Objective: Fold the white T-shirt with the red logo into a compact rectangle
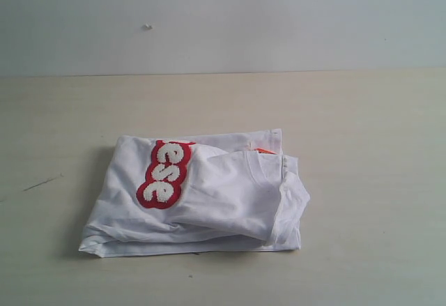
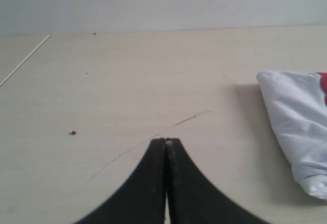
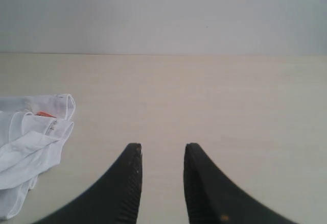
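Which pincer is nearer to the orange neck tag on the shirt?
Right. The right pincer is over bare table beside the shirt edge holding the tag; the left pincer is off the shirt's opposite side.

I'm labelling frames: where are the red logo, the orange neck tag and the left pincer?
red logo [image 1: 162, 175], exterior view, strip's middle.
orange neck tag [image 1: 265, 150], exterior view, its exposed edge.
left pincer [image 2: 166, 141], left wrist view, between its shut tips.

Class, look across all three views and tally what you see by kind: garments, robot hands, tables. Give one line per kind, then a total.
Garments: 1, the T-shirt
Hands: 2, the left hand and the right hand
Tables: 1, the table
Total: 4
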